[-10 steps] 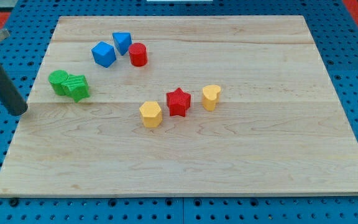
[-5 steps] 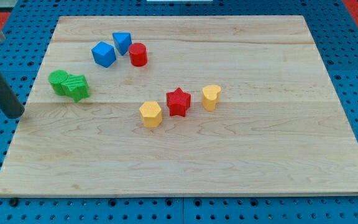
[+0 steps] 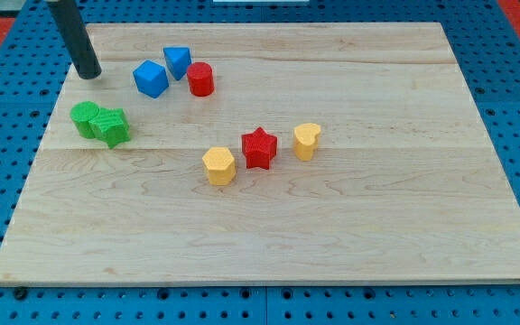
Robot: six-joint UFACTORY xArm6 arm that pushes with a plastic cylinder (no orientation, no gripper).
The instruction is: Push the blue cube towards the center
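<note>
The blue cube (image 3: 151,78) sits on the wooden board (image 3: 377,208) near the view's upper left. A blue wedge-shaped block (image 3: 178,61) lies just to its upper right, and a red cylinder (image 3: 199,79) stands right of the cube. My tip (image 3: 88,74) rests on the board to the left of the blue cube, a clear gap apart from it and touching no block. The dark rod rises from there to the view's top edge.
Two green blocks (image 3: 100,123) sit close together below my tip. Near the middle are a yellow hexagonal block (image 3: 218,166), a red star (image 3: 259,148) and a yellow heart-like block (image 3: 306,141). Blue pegboard surrounds the board.
My tip has moved from the board's left edge, below and left of the green blocks, up and to the right to a spot left of the blue cube. No block has moved.
</note>
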